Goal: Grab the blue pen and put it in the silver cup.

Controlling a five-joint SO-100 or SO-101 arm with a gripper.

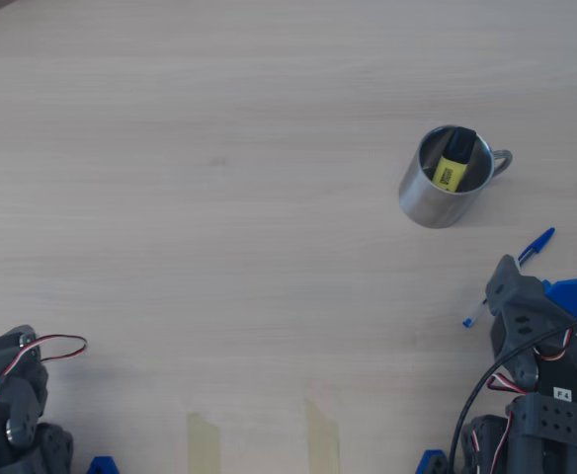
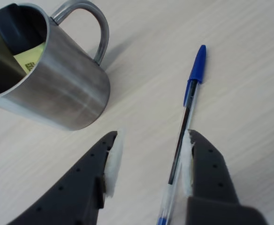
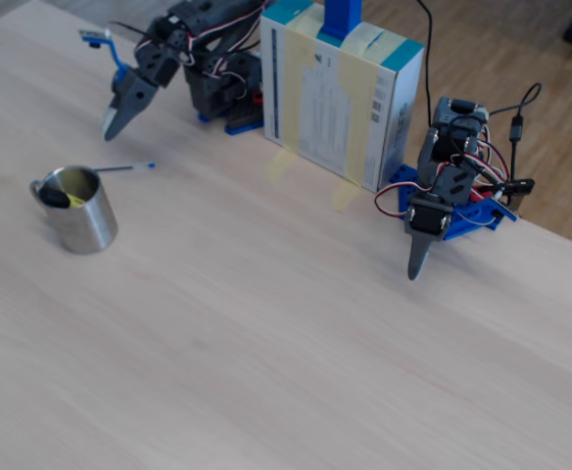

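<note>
Wrist view, near to far: gripper (image 2: pixel 148 161) part open, holding nothing; white-padded fingers (image 2: pixel 112 161) above blue pen (image 2: pixel 185 123); pen flat on table (image 2: pixel 249 70), cap pointing 12 o'clock; silver cup (image 2: pixel 57 89) at 10 o'clock from gripper, upright, handle toward 1 o'clock, yellow-and-black highlighter (image 2: pixel 22 44) inside.

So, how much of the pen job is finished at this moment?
Nothing is finished yet. The thin blue-capped ballpoint pen lies on the table, outside the shiny steel cup, which holds only a yellow highlighter. In hand: nothing; the part-open gripper hovers above the pen. Left: lowering, closing, lifting, and dropping it in the cup.
</note>
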